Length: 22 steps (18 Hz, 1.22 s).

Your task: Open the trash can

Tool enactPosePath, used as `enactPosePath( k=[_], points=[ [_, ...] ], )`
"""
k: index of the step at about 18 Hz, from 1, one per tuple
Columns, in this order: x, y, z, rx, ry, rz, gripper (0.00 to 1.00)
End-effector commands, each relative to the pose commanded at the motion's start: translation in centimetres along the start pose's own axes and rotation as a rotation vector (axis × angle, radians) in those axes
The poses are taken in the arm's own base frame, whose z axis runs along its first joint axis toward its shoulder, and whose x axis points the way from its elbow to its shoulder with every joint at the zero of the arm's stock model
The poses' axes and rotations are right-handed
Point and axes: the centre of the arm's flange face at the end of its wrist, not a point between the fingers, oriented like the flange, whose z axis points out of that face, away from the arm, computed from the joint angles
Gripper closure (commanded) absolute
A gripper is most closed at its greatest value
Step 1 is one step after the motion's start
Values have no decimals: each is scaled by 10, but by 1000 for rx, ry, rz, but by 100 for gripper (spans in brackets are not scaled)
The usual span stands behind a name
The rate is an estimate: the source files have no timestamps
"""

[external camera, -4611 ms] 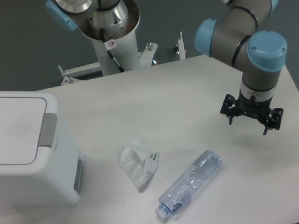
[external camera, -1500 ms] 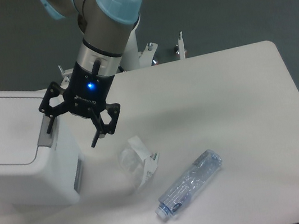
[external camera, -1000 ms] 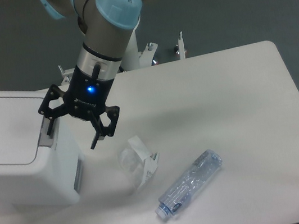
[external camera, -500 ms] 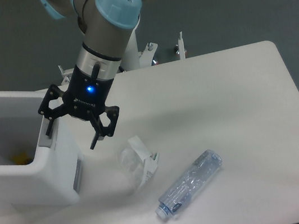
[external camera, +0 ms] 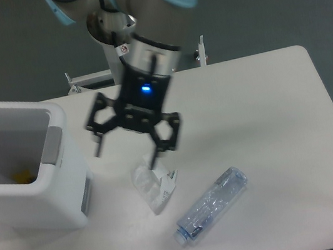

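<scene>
Grey wall and floor lie behind the white table [external camera: 266,115]. At far left on it stands the trash can [external camera: 34,190], lid up, interior exposed, something yellow inside. I judge it rigid, light, smooth plastic; the grey push-bar [external camera: 54,145] is the contact point. My tool [external camera: 128,149] hangs spread and empty to its right, above a wrapper [external camera: 154,184]. No legible writing.
</scene>
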Motion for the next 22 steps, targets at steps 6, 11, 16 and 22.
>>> enactPosePath(
  k=[6, 11, 16, 22],
  points=[
    [-121, 55, 16, -41, -28, 39, 0],
    [-188, 87, 25, -125, -92, 102, 0],
    [-204, 104, 44, -347, -184, 297, 0],
    [-190, 86, 94, -618, -270, 431, 0]
  ],
)
